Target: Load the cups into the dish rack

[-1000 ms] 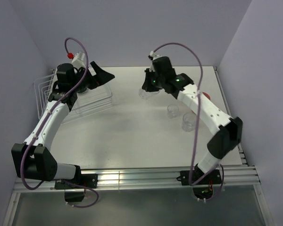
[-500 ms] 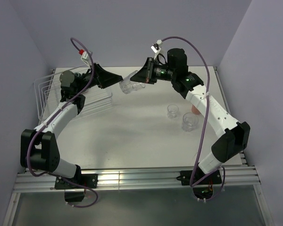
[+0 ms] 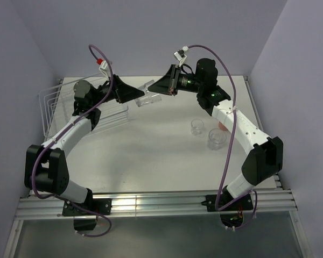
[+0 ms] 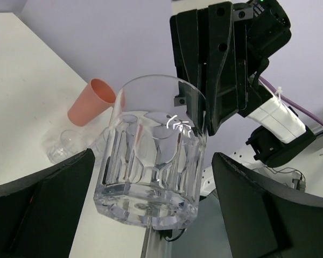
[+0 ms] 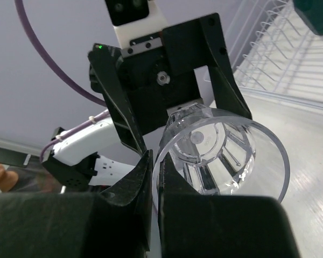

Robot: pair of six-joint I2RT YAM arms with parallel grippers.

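Mid-air handoff looks sketchy: right gripper (image 3: 162,92) pinches the clear tumbler (image 3: 146,98) by its rim, right of the dish rack (image 3: 54,105), left gripper (image 3: 138,95) spread wide around it, so releasing early drops it.

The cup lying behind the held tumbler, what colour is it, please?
Salmon pink cup, best in the left wrist view.

White table (image 3: 151,156), lavender walls (image 3: 145,32)

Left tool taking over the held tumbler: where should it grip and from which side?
Probably the faceted lower body near the base. The tumbler hangs tilted between the open left tool, its base toward it. The right tool pinches the rim wall, so close across the body from the base end, clear of the rim.
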